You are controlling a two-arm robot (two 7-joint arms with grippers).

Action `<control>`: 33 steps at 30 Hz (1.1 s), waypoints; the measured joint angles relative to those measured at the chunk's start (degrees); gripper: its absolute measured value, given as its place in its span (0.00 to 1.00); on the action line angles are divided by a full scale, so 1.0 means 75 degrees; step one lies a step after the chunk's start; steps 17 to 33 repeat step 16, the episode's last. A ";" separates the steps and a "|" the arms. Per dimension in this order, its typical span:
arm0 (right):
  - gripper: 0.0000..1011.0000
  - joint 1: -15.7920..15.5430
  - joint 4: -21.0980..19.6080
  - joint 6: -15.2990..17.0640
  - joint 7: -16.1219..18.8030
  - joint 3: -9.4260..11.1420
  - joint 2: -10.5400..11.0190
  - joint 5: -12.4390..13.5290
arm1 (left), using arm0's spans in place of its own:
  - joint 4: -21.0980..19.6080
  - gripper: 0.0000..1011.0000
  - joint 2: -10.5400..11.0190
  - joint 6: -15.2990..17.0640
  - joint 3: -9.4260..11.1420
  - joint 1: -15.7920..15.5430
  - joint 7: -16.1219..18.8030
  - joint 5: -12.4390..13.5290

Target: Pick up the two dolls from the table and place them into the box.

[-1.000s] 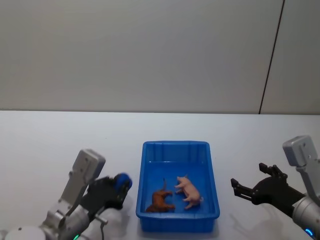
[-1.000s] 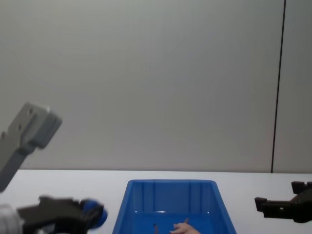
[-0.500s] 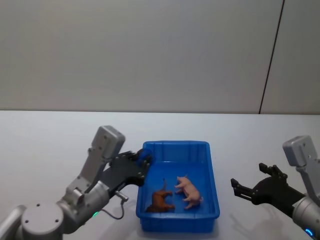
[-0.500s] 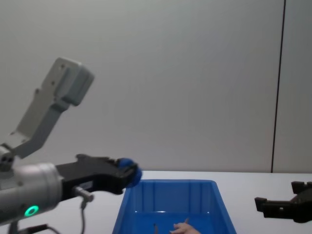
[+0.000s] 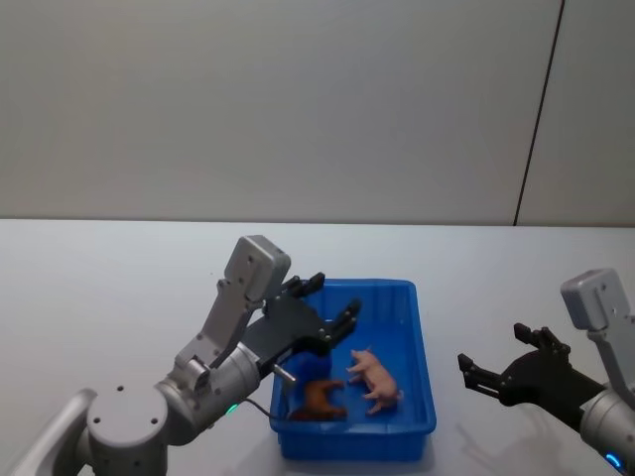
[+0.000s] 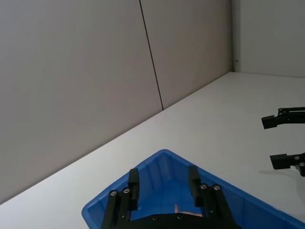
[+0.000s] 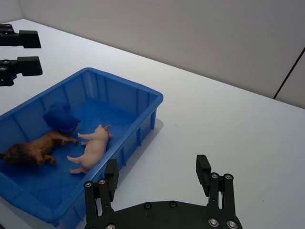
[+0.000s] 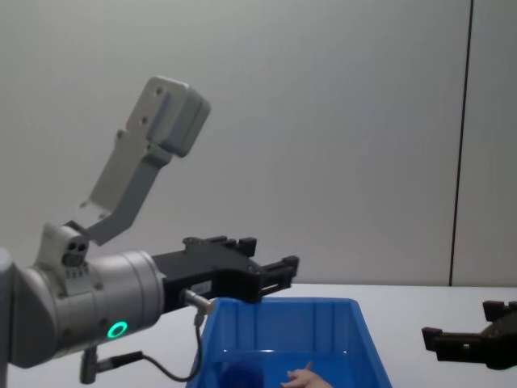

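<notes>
Left gripper fingers spread, empty, over the blue bin's left rim, dark blue doll below it inside, beside pink pig doll and brown lion figure, right gripper spread (parked) over bare white table right of bin.

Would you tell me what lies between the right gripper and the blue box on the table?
Nothing: in the head view, bare white table separates the open right gripper from the box; the right wrist view shows the same.
</notes>
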 joint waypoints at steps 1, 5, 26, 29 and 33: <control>0.99 0.0000 0.0000 0.0000 0.0000 0.0000 0.0000 0.0000 | 0.0005 0.59 -0.0014 -0.0018 0.0007 -0.0008 -0.0005 0.0000; 0.99 0.0000 0.0000 0.0000 0.0000 0.0000 0.0000 0.0000 | -0.0014 0.72 -0.0044 -0.0102 0.0027 -0.0016 -0.0004 0.0000; 0.99 0.0000 0.0000 0.0000 0.0000 0.0000 0.0000 0.0000 | -0.0328 0.99 0.0021 -0.0294 0.0018 0.0118 0.0200 -0.0057; 0.99 0.0000 0.0000 0.0000 0.0000 0.0000 0.0000 0.0000 | -0.0328 0.99 0.0021 -0.0294 0.0018 0.0118 0.0200 -0.0057; 0.99 0.0000 0.0000 0.0000 0.0000 0.0000 0.0000 0.0000 | -0.0328 0.99 0.0021 -0.0294 0.0018 0.0118 0.0200 -0.0057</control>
